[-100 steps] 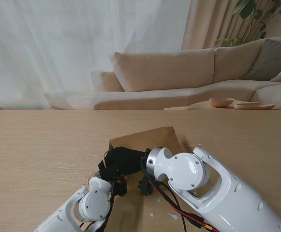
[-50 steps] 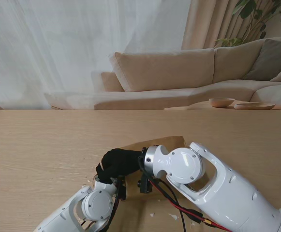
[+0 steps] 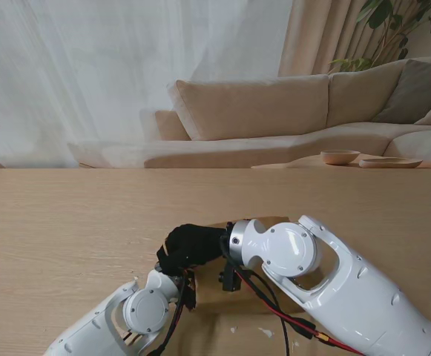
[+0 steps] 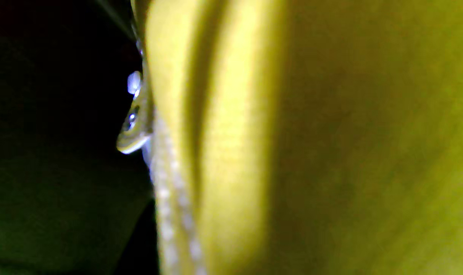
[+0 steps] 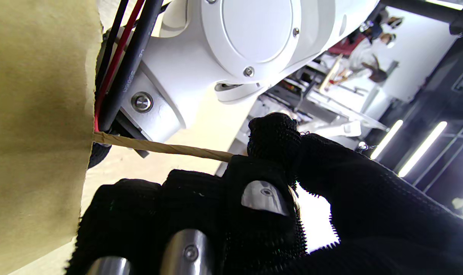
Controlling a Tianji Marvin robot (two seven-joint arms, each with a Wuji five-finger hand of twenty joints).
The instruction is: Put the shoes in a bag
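Pinching the twisted paper handle (image 5: 166, 147) of the brown paper bag (image 3: 263, 297), the right hand (image 5: 269, 179) holds the bag near the worktop's (image 3: 67, 222) near edge. The left hand's state I cannot tell: its wrist view shows only blurred yellowish surfaces, likely the bag's inside or a shoe, so the shoes' place is unsure. The handle should stay taut, the mouth wide, the push slow.

On the table (image 3: 67, 215), near its edge closest to me, the paper bag (image 3: 263, 222) lies at centre, with the right hand (image 3: 193, 246) at the bag's nine o'clock pinching its twisted handle (image 5: 158, 147), and the left arm (image 3: 145, 311) at seven o'clock.
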